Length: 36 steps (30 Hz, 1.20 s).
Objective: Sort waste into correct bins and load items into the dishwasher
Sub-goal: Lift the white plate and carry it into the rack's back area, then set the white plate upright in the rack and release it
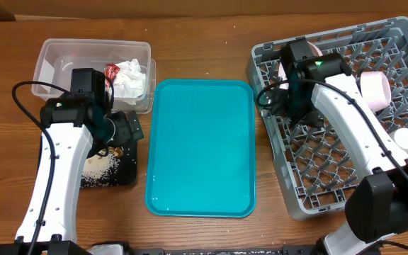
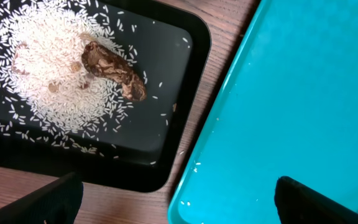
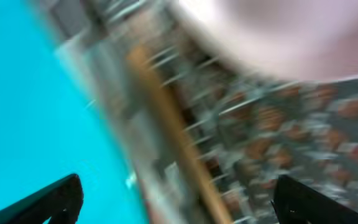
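A black tray (image 1: 122, 173) at the left holds spilled rice (image 2: 48, 68) and a brown food scrap (image 2: 114, 70). My left gripper (image 1: 121, 129) hovers over this tray's right side, by the edge of the teal tray (image 1: 200, 149). In the left wrist view it is open and empty (image 2: 179, 205). The grey dishwasher rack (image 1: 310, 184) stands at the right and holds a pink cup (image 1: 375, 88) and a pink dish (image 1: 284, 71). My right gripper (image 1: 278, 99) is over the rack's left edge. In the blurred right wrist view it is open and empty (image 3: 179, 202), below a pink object (image 3: 278, 31).
A clear plastic bin (image 1: 62, 53) at the back left holds crumpled white paper (image 1: 129, 78) and a red scrap (image 1: 112, 70). A white round item (image 1: 406, 138) lies in the rack's right side. A few rice grains lie on the teal tray (image 2: 291, 93).
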Available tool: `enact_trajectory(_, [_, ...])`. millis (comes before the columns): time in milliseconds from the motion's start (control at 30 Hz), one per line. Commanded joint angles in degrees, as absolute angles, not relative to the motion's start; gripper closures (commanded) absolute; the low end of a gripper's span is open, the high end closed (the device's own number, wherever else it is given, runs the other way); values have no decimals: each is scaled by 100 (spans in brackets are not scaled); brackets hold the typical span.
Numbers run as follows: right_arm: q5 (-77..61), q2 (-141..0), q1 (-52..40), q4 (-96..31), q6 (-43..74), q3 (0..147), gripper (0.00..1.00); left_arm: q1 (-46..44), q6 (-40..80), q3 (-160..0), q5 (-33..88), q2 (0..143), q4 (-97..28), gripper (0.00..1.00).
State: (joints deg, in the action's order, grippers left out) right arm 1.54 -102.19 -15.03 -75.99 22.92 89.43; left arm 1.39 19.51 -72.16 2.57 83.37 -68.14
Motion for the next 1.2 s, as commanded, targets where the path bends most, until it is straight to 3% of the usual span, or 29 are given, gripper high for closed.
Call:
enact_trajectory(0, [-1579, -10182, -1485, -7513, 1437, 8943, 0, 148, 1946, -7323, 255, 8243, -6807, 0])
enact_trajectory(267, [-2469, -10180, -1164, -7126, 1192, 8943, 0, 148, 1946, -7323, 255, 8243, -6807, 0])
enact_trajectory(567, [-1221, -10009, -781, -7915, 1157, 8943, 0, 148, 1911, -7323, 609, 8243, -6300, 0])
enact_trajectory(700, [-1142, -9717, -711, -7913, 998, 8943, 0, 143, 952, -7323, 1223, 8250, -6497, 0])
enact_trajectory(967, [-1004, -9126, -672, -7822, 847, 8941, 0, 141, 762, -7249, 668, 8202, -7553, 0])
enact_trajectory(1167, [-899, -8414, -672, -7363, 854, 8632, 0, 8, 655, -6569, 725, 7607, -7192, 0])
